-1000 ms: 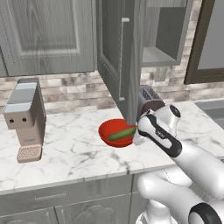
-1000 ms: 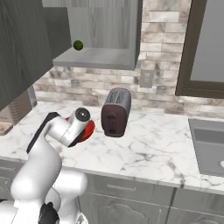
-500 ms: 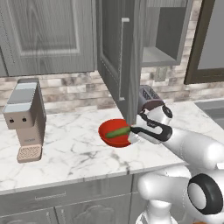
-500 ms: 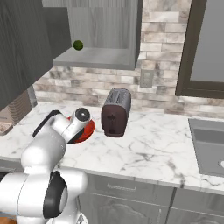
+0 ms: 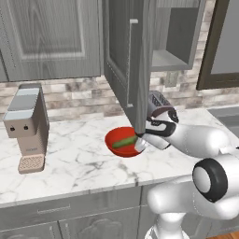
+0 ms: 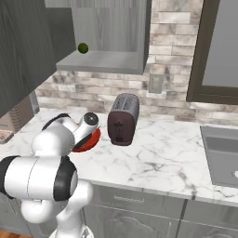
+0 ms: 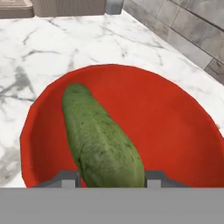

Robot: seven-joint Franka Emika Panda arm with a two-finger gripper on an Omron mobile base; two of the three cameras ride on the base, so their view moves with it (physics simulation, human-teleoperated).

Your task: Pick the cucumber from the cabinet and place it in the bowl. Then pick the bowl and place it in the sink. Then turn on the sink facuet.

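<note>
The gripper (image 5: pixel 140 144) hangs low over the near right rim of the bowl (image 5: pixel 116 137), its jaws closed on the cucumber (image 5: pixel 124 142), which slants down across the red inside. In the hand view the cucumber (image 7: pixel 101 142) runs up from between the two fingertips (image 7: pixel 65 180), one at each flank, and its far end lies just short of the bowl's (image 7: pixel 175 122) left rim; whether it rests on the bottom I cannot tell. The bowl sits on the marble counter (image 5: pixel 74 158), back from the front edge, with bare counter to its left as far as the coffee machine (image 5: pixel 26 126). Just behind it hangs the open cabinet door (image 5: pixel 123 60), its lower edge close above the wrist. The toaster (image 6: pixel 123 118) stands just right of the bowl (image 6: pixel 89 142). Past it, bare marble runs to the sink (image 6: pixel 223 155) at the far right. A small green ball (image 6: pixel 82 48) sits on the cabinet shelf (image 6: pixel 104 62).
</note>
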